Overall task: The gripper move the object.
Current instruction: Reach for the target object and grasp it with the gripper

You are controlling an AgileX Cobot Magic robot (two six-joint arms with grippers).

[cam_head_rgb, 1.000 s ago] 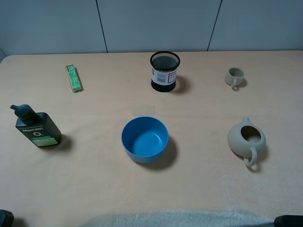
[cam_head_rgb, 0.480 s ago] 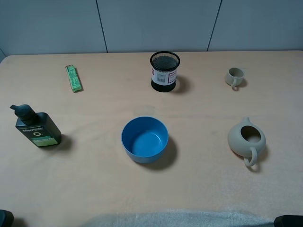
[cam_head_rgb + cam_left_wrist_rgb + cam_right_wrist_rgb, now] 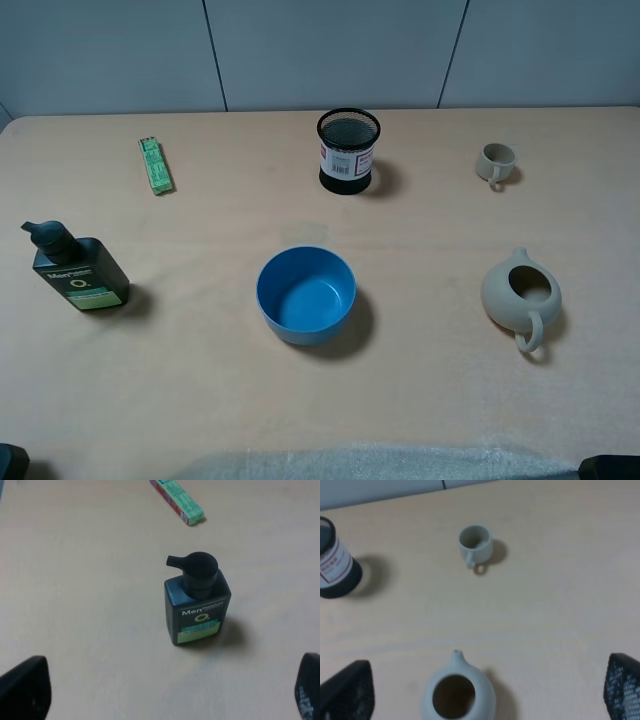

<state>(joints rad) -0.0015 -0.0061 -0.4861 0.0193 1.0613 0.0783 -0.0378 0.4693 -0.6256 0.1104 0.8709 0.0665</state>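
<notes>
The small beige-grey cup (image 3: 495, 161) with a loop handle stands upright at the far right of the table, its handle towards the front. It also shows in the right wrist view (image 3: 475, 542). My right gripper (image 3: 484, 690) is open and empty, well short of the cup, with the teapot between them; one dark fingertip (image 3: 345, 690) shows at each lower corner. My left gripper (image 3: 165, 692) is open and empty, its fingertips (image 3: 22, 687) wide apart in front of a dark bottle. In the high view only dark bits of the arms show at the bottom corners.
A beige teapot (image 3: 520, 292) sits in front of the cup, also in the right wrist view (image 3: 458, 695). A blue bowl (image 3: 306, 294) sits mid-table, a black mesh holder (image 3: 348, 150) behind it. A dark pump bottle (image 3: 78, 270) and a green pack (image 3: 155, 165) lie at left.
</notes>
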